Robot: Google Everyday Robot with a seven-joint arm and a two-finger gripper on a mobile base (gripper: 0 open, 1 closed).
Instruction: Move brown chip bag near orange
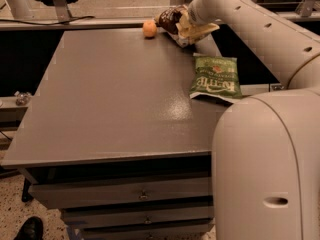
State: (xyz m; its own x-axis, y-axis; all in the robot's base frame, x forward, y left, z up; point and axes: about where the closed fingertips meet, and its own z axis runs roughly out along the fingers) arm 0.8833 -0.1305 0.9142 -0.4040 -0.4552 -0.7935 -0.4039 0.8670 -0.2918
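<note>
The brown chip bag [171,18], dark brown with pale tan edges, is at the far right corner of the table, tilted, with its lower end at the tabletop. My gripper [184,26] is at the end of the white arm that reaches in from the upper right. It is opening at the bag's right side, and the bag largely hides its fingers. The orange [149,28] sits on the table's far edge, just left of the bag, with a small gap between them.
A green chip bag [216,77] lies flat at the right edge of the grey table [110,99]. The robot's white body [270,169] fills the lower right. Drawers [140,194] are below the table front. A railing runs behind the far edge.
</note>
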